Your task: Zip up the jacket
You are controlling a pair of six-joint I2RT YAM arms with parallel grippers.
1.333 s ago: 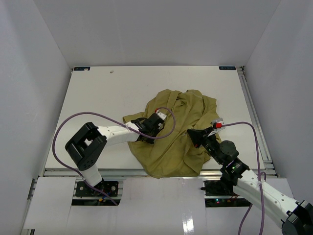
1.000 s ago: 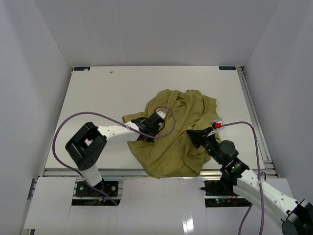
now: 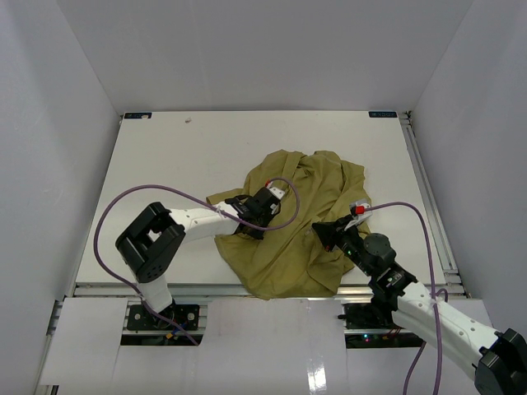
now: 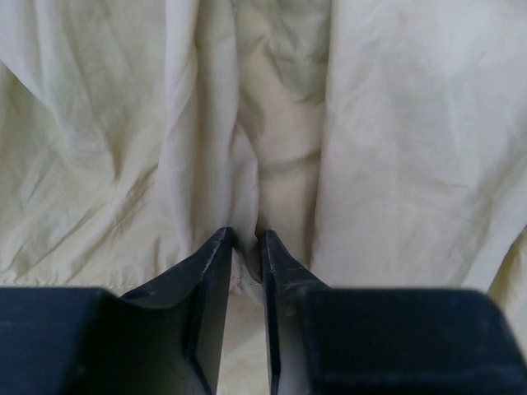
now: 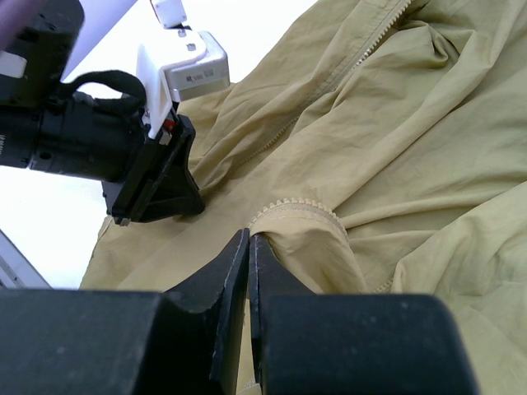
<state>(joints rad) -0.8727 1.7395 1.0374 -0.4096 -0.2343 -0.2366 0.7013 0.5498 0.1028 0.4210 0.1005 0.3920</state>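
Observation:
The olive-yellow jacket (image 3: 306,202) lies crumpled on the white table (image 3: 173,164), right of centre. My left gripper (image 3: 260,212) points down into its left part, and its jaws are nearly closed on a fold of the fabric (image 4: 280,164). The left gripper's own view shows the tips (image 4: 245,239) in the cloth. My right gripper (image 3: 324,231) is at the jacket's right side. It is shut (image 5: 249,237) on a folded edge carrying zipper teeth (image 5: 296,203). The left gripper (image 5: 156,197) also shows in the right wrist view, close by. No zipper slider is visible.
A purple cable (image 3: 284,216) loops over the jacket beside the left wrist, and another (image 3: 412,210) arcs from the right wrist. A metal rail (image 3: 428,197) runs along the table's right edge. White walls enclose the back and both sides.
My left gripper has shifted slightly right, further onto the jacket. My right gripper has come down a little. The right one keeps its hold on the fabric; the left one is still closing.

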